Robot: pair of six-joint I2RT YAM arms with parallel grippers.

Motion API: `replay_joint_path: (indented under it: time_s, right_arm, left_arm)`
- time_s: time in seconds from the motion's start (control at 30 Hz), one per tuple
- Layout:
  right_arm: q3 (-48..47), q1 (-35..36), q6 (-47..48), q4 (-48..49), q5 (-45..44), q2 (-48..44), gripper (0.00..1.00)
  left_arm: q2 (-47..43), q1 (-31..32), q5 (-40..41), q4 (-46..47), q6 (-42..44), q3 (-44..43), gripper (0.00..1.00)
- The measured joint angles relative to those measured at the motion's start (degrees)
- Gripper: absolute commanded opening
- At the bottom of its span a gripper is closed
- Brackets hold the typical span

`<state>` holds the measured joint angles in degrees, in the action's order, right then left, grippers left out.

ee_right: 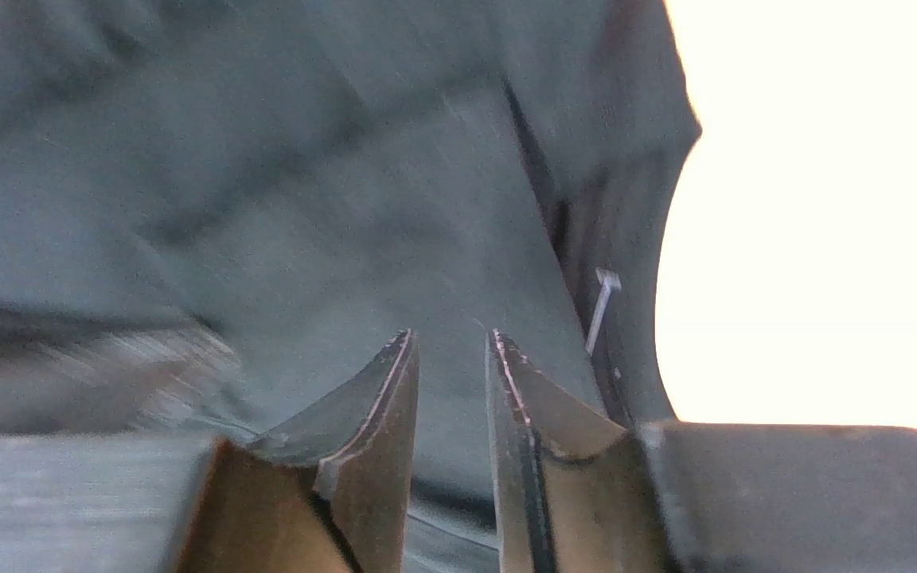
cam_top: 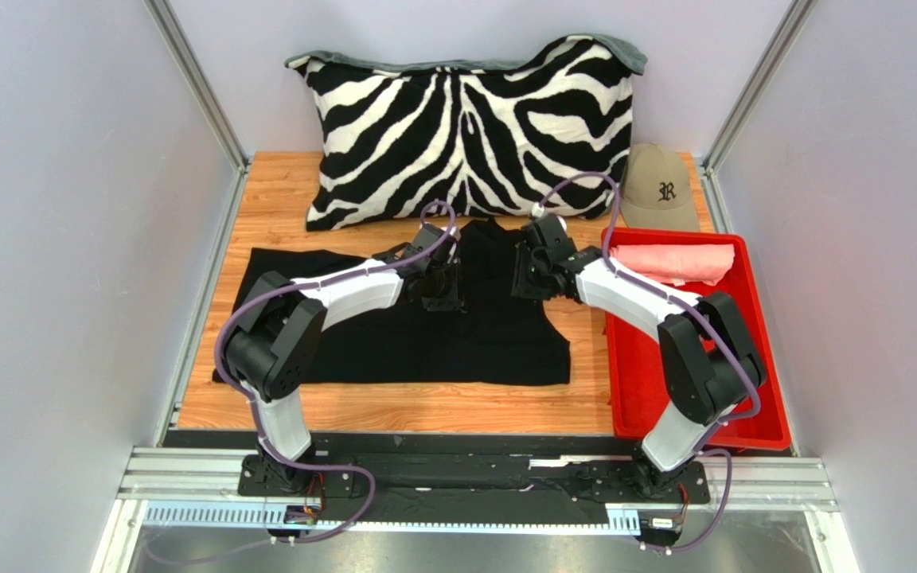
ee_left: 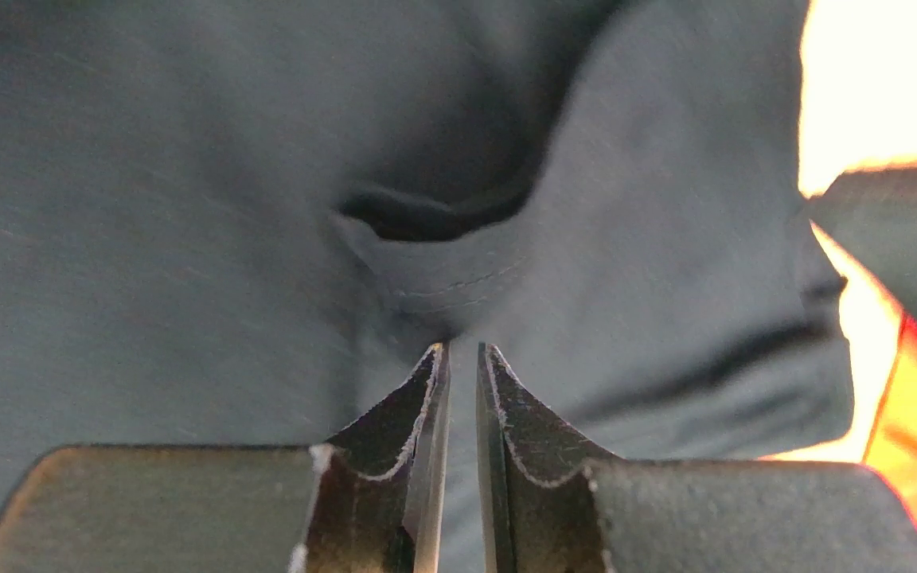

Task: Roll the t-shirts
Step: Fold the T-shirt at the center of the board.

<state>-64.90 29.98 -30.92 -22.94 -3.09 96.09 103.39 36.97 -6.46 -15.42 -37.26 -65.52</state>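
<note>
A black t-shirt (cam_top: 428, 340) lies spread on the wooden table, its upper part bunched between the two arms. My left gripper (cam_top: 439, 290) is at the shirt's top middle. In the left wrist view its jaws (ee_left: 463, 349) stand almost together, over the dark cloth (ee_left: 188, 239) and holding none of it. My right gripper (cam_top: 530, 281) is just to the right on the same upper part. Its jaws (ee_right: 449, 337) are a narrow gap apart with black cloth (ee_right: 308, 215) between them. A salmon pink t-shirt (cam_top: 679, 260) lies bundled in the red tray.
A zebra-striped pillow (cam_top: 469, 125) leans against the back wall. A tan baseball cap (cam_top: 657, 189) sits at the back right. The red tray (cam_top: 765, 358) fills the table's right side beside the black shirt. Side walls close in left and right.
</note>
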Motion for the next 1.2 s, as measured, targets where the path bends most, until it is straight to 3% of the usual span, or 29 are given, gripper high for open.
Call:
replay_joint_path:
  time_s: [0.23, 0.53, 0.9, 1.1, 1.2]
  right_arm:
    - [8.3, 0.0, -1.7, 1.1, 1.5, 1.3, 0.30]
    - [9.8, -0.6, -1.8, 1.7, 1.0, 0.8, 0.30]
    - [18.7, -13.2, -1.6, 2.3, 2.4, -7.5, 0.31]
    - [18.9, -13.6, -0.7, -0.5, 4.8, -12.0, 0.34]
    - [16.7, -13.5, -0.5, -2.1, 5.9, -14.1, 0.36]
  left_arm:
    - [3.0, -4.2, 1.3, -1.3, 0.0, -2.6, 0.22]
    - [0.9, -8.4, 1.4, -5.5, 0.5, -2.7, 0.27]
    - [-11.7, -22.4, 1.8, -11.0, 1.7, -8.0, 0.30]
    - [-10.9, -27.8, 5.2, -15.1, 1.3, -9.0, 0.33]
    - [-9.3, -28.9, 9.9, -18.6, 0.1, -10.3, 0.43]
